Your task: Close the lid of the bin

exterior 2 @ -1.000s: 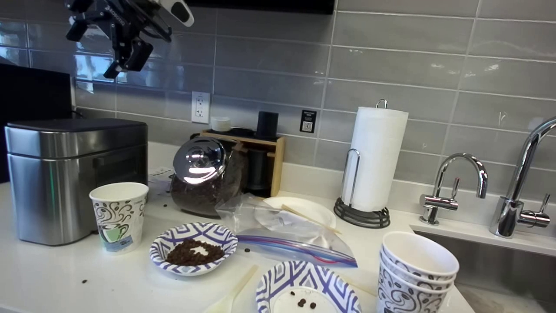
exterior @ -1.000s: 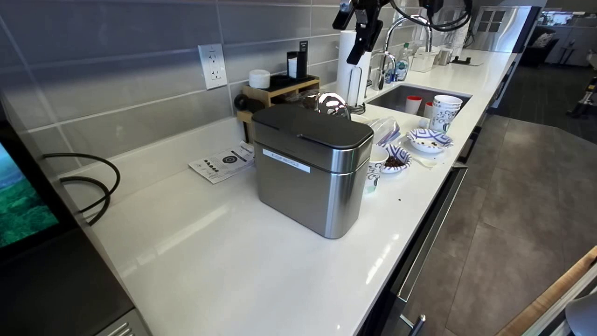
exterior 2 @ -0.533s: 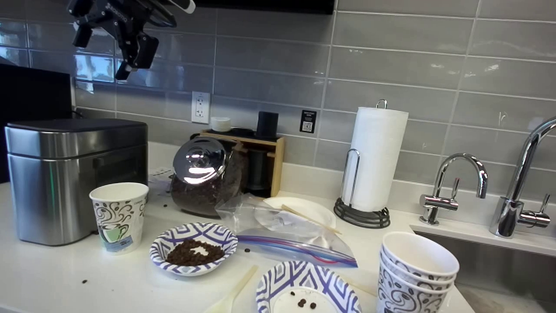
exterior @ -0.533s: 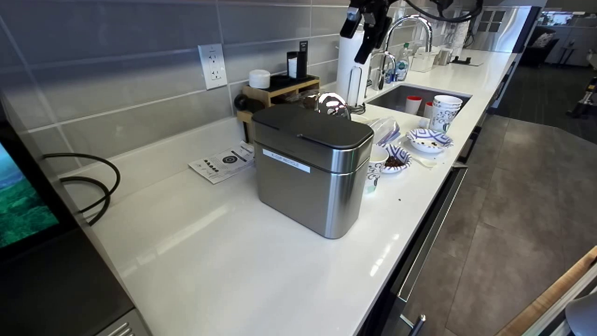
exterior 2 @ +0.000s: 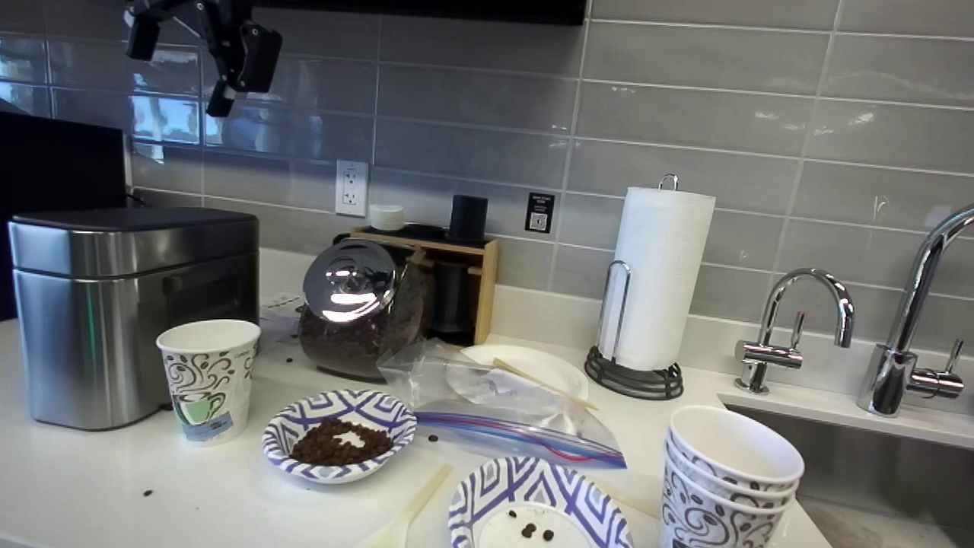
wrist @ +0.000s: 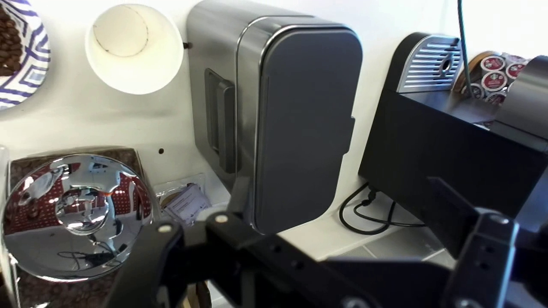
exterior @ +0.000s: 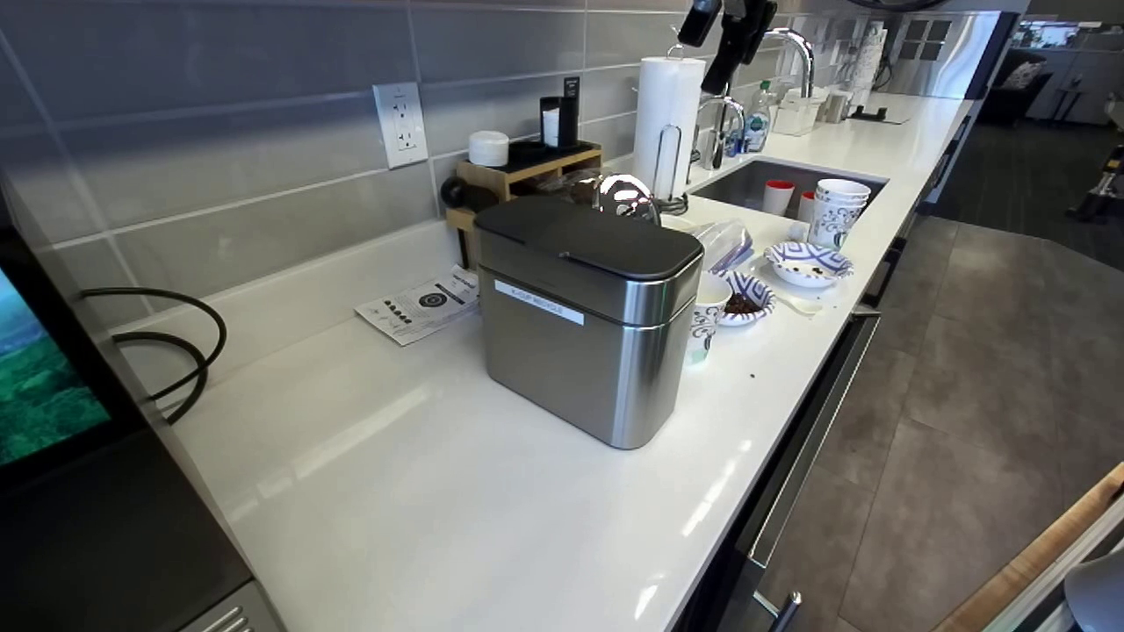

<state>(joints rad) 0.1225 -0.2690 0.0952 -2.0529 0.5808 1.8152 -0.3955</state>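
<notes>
The bin (exterior: 562, 360) is a boxy brushed-steel container standing upright on the white counter. It also shows in an exterior view (exterior 2: 91, 335) and in the wrist view (wrist: 214, 55). Its dark grey lid (exterior: 597, 235) lies flat on top, with no visible gap. The lid also shows in an exterior view (exterior 2: 137, 219) and in the wrist view (wrist: 306, 124). The bin's inside is hidden under the lid. My gripper (exterior: 709, 61) is open and empty, raised above the bin and apart from it in both exterior views (exterior 2: 181, 78). Its spread fingers show low in the wrist view (wrist: 342, 192).
A paper cup (exterior 2: 209, 380) stands beside the bin, near a bowl of coffee beans (exterior 2: 338, 438). A glass jar with a chrome lid (exterior 2: 358, 312), a plastic bag (exterior 2: 517, 411) and a paper towel roll (exterior 2: 654, 281) stand farther along. A black machine (wrist: 445, 149) is across from the bin.
My gripper has moved to the right and then upward in both exterior views, with its fingers still open. The bin and its lid have not moved.
</notes>
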